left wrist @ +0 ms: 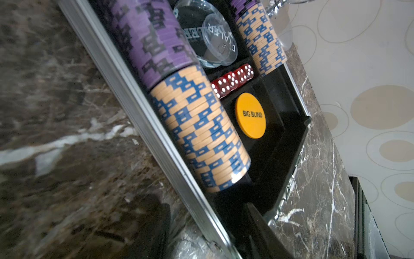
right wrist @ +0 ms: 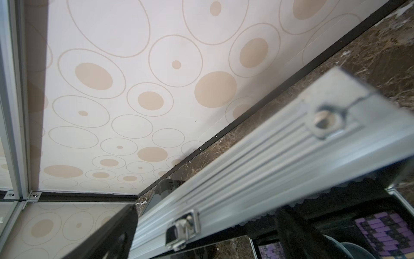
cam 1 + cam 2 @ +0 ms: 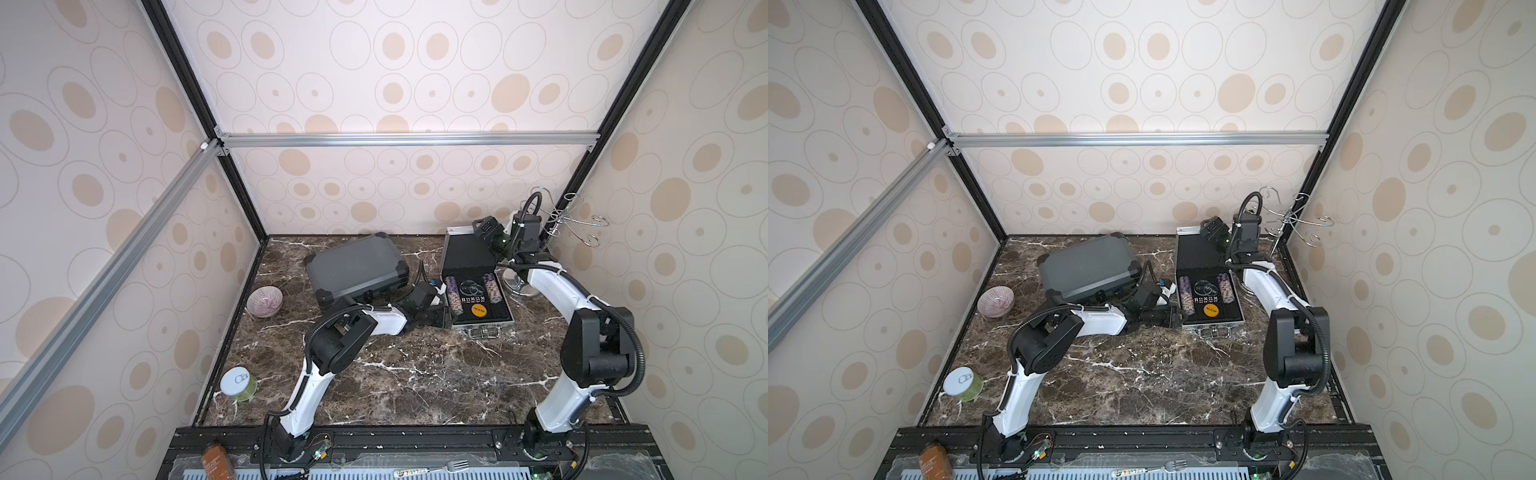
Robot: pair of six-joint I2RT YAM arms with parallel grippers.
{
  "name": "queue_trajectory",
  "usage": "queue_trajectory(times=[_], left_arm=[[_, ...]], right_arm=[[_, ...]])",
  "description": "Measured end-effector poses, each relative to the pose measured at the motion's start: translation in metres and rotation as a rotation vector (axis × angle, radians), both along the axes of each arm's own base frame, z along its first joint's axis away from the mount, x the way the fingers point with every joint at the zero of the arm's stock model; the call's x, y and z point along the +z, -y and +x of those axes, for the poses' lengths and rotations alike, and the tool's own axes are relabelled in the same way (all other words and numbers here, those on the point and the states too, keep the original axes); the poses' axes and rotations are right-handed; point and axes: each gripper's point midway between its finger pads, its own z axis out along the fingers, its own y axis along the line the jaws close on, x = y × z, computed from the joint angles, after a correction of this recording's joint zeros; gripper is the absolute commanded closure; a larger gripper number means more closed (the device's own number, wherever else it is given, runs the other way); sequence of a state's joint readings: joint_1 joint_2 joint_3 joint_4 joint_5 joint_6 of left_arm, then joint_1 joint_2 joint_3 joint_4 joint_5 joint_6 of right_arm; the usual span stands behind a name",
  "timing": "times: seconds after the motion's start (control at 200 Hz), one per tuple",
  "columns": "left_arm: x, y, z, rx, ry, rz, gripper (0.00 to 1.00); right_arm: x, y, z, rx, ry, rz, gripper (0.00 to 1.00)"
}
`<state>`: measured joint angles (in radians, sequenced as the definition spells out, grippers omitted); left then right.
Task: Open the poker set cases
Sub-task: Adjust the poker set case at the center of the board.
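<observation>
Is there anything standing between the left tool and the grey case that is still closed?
Nothing visible does. The left tool is at the open silver case's left wall, and the grey case lies right beside it, with only bare table between. The bowl sits on the grey case's other side.

Silver case (image 3: 484, 325) stands open; dark grey case (image 3: 353, 268) lies shut beside it.

the whole scene is seen in both top views from high above the front edge, looking down toward the back wall (image 3: 415, 187). the silver case (image 3: 496, 309) is shared by all views: its chip tray (image 1: 275, 134) is seen close up from the left wrist, and its lid rim (image 2: 246, 170) is seen from just above at the right wrist.
</observation>
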<state>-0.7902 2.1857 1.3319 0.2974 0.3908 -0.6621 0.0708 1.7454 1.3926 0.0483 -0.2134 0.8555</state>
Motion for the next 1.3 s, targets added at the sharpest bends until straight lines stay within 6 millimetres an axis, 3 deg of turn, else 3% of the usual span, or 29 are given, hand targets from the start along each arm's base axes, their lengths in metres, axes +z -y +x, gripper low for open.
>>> queue_trajectory(times=[0.14,0.675,0.985,1.176,1.301], left_arm=[[0.000,-0.001,0.001,0.003,0.003,0.002,0.46],[0.001,-0.015,0.006,0.044,0.004,0.043,0.43],[0.003,-0.017,0.007,0.053,0.009,0.050,0.41],[0.012,-0.018,0.009,0.059,0.021,0.044,0.40],[0.021,-0.019,0.010,0.063,0.038,0.036,0.34]], right_arm=[[0.008,0.000,-0.003,0.001,0.005,0.007,0.02],[0.006,-0.004,-0.013,0.010,-0.032,0.027,0.01],[-0.006,-0.009,-0.026,0.016,-0.057,0.043,0.01],[-0.014,-0.016,-0.032,0.038,-0.074,0.049,0.01],[-0.017,-0.019,-0.040,0.044,-0.083,0.052,0.01]])
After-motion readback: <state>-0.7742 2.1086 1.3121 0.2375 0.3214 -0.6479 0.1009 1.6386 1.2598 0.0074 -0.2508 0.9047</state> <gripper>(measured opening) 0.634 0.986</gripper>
